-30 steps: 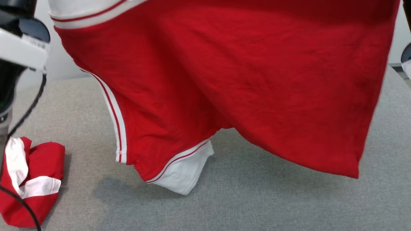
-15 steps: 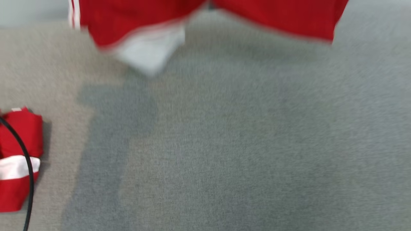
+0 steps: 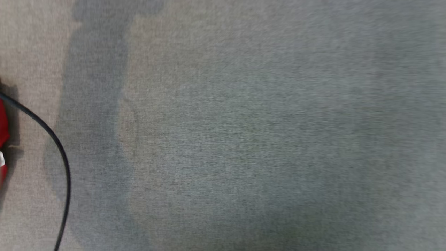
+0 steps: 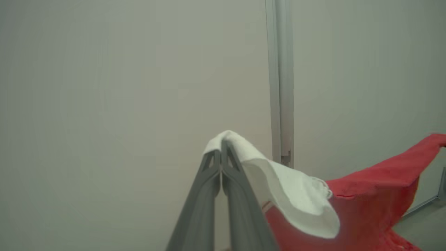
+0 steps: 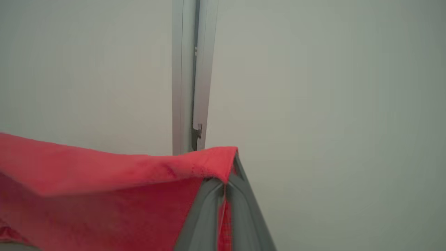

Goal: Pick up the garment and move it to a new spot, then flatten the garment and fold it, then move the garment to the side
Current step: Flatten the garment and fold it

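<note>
The garment (image 4: 369,195) is red with a white sleeve (image 4: 296,198) and hangs in the air in front of a pale wall. In the left wrist view my left gripper (image 4: 221,153) is shut on the white sleeve, which folds over its fingertips and droops to the right. In the right wrist view my right gripper (image 5: 228,174) is shut on a red edge of the garment (image 5: 104,195), which stretches away to the left. The head view looks down at the grey table (image 3: 244,139), where my arm's shadow falls on the left.
A second red and white cloth (image 3: 2,129) pokes in at the head view's left edge. A black cable (image 3: 52,139) curves across the table beside it. A vertical metal rail (image 4: 280,87) (image 5: 190,69) runs up the pale wall beyond the grippers.
The head camera has tilted down, so the hanging garment slid up out of the picture and the cloth at the left shifted to the edge. Both grippers stay shut.
</note>
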Available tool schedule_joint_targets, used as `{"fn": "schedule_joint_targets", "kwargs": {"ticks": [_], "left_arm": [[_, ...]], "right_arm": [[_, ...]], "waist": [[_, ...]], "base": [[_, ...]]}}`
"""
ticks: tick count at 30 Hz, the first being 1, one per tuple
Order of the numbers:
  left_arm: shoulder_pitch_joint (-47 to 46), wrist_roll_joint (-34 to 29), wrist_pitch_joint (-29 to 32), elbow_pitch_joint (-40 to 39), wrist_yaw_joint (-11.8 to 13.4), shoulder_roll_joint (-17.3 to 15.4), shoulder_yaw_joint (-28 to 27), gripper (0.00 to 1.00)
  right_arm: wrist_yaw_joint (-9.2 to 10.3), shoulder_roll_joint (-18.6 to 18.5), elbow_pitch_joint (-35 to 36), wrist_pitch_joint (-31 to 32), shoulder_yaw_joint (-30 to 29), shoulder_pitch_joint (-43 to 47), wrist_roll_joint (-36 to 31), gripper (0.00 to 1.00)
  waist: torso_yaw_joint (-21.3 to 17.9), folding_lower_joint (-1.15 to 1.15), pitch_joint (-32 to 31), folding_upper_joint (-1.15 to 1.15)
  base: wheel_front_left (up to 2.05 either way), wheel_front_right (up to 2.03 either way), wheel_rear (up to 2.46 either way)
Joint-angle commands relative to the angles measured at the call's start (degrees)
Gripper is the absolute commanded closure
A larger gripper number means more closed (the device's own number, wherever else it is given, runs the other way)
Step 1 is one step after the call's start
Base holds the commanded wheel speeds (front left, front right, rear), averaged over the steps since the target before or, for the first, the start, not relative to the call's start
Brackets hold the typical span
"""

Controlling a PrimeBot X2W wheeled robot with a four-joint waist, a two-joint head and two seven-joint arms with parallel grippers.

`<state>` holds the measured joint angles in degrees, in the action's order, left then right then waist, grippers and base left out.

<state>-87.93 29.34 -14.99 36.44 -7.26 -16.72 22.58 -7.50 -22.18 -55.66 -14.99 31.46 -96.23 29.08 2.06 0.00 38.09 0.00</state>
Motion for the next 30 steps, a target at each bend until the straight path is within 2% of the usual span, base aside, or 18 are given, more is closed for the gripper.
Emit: {"fn": "schedule_joint_targets", "kwargs": {"ticks": [1, 7, 11, 14, 22, 30], "left_arm": [[2.9, 0.4, -0.2, -2.1, -0.3, -0.2, 0.6, 1.00], [17.2, 4.2, -0.2, -12.5, -0.2, -3.9, 3.2, 1.00], [30.7, 6.5, -0.2, -21.1, -0.2, -7.9, 3.2, 1.00], [36.1, 6.7, -0.2, -24.4, -0.2, -8.9, 2.2, 1.00], [58.3, 3.9, -0.2, -35.6, 1.1, -8.9, -1.7, 1.00], [75.4, 3.0, -0.2, -42.7, 3.3, -8.2, -0.2, 1.00]], "right_arm": [[0.01, 0.0, 0.6, -0.3, -0.7, 2.8, -0.4, 1.00], [0.01, -0.8, 4.8, -0.3, 0.3, 14.4, 2.2, 1.00], [0.01, -4.0, 10.0, -0.3, 2.8, 25.0, 7.4, 1.00], [0.01, -5.4, 12.3, -0.4, 3.1, 28.9, 9.7, 1.00], [0.01, -9.8, 22.7, -0.3, 1.4, 47.6, 16.4, 1.00], [0.01, -11.4, 31.0, -0.4, -5.1, 65.2, 15.8, 1.00]], "waist": [[1.9, 0.00, 2.2, 0.00], [1.5, 0.00, -0.3, 0.00], [1.1, 0.00, -3.5, 0.00], [1.0, 0.00, -4.9, 0.00], [0.4, 0.00, -11.8, 0.00], [0.6, 0.00, -17.7, 0.00]], "base": [[0.00, 0.00, 0.00], [0.00, 0.00, 0.00], [0.00, 0.00, 0.00], [0.00, 0.00, 0.00], [0.00, 0.00, 0.00], [0.00, 0.00, 0.00]]}}
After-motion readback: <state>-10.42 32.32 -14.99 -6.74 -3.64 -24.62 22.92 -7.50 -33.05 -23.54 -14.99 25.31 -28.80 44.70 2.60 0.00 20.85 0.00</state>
